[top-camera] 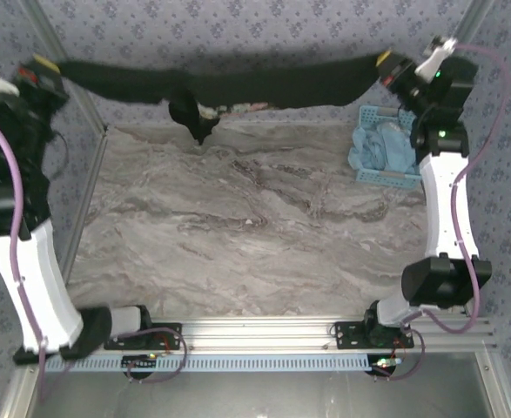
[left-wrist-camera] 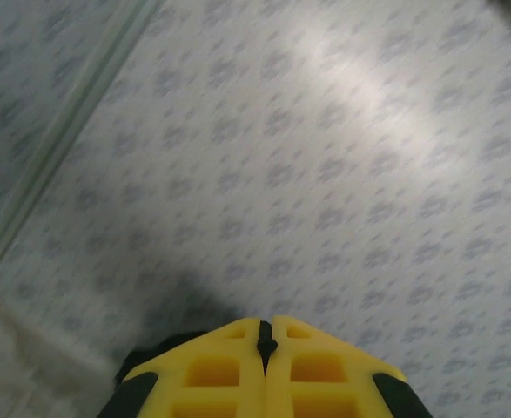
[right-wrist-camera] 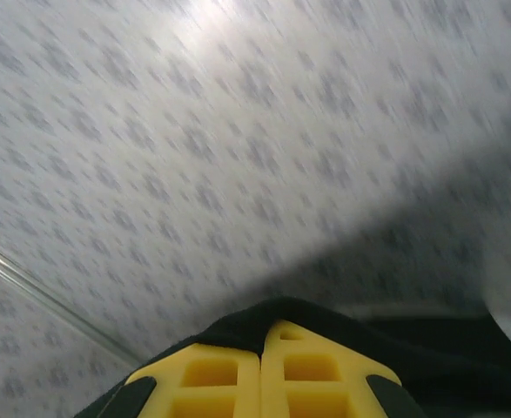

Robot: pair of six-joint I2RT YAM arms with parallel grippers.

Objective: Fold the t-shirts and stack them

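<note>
T-shirt stretched between both clamping end effectors.

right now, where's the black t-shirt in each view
top external: black t-shirt stretched across the top between left gripper and right gripper
left wrist: dark bit at lower left, beside the shut gripper
right wrist: along the bottom, around the shut gripper
shared landmark: the patterned wall
</note>
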